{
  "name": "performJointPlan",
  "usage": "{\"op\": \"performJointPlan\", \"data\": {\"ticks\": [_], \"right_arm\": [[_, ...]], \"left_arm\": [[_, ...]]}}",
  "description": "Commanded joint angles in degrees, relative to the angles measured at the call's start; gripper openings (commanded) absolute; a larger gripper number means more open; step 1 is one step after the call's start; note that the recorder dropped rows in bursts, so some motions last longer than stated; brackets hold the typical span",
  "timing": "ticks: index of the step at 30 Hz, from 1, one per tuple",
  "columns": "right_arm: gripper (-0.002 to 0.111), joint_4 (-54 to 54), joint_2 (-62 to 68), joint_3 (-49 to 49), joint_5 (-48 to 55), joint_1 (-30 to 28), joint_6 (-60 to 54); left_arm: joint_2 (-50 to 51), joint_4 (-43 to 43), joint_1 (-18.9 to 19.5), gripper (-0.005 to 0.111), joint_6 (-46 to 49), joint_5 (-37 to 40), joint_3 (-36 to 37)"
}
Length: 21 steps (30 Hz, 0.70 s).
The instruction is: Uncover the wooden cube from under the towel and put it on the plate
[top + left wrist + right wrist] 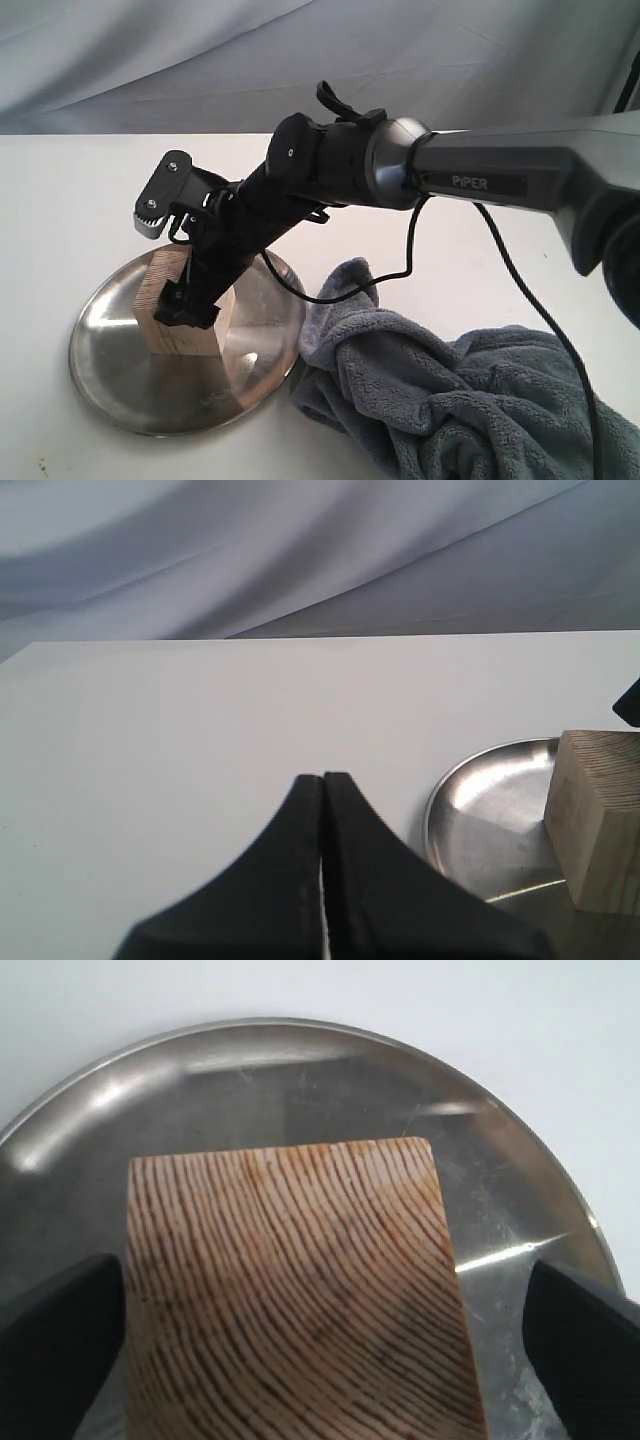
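wooden cube [186,336] on plate [108,362]; towel [450,400] beside plate

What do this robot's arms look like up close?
The right arm is a silver-grey tube marked PiPER, with black wrist joints and a loose black cable alongside it. The left end effector has two matte black, wedge-shaped fingers.

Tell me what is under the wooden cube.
The wooden cube stands on the plate, with bare steel showing all around it. The patch directly beneath is hidden by the cube. The towel lies beside the plate, not under the cube.
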Motion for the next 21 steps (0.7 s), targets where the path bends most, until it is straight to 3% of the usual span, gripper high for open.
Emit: {"op": "performJointPlan", "data": {"ticks": [1,21], "right_arm": [[0.105,2.68,-1.54,-0.44,-0.60,-0.04,0.31],[0.105,1.96,-8.53,-0.44,-0.92,-0.25,0.31]], "left_arm": [[-0.23,-0.11,0.09,0.000,-0.22,-0.62,0.23],[-0.23,-0.11,0.09,0.000,-0.22,-0.62,0.23]]}}
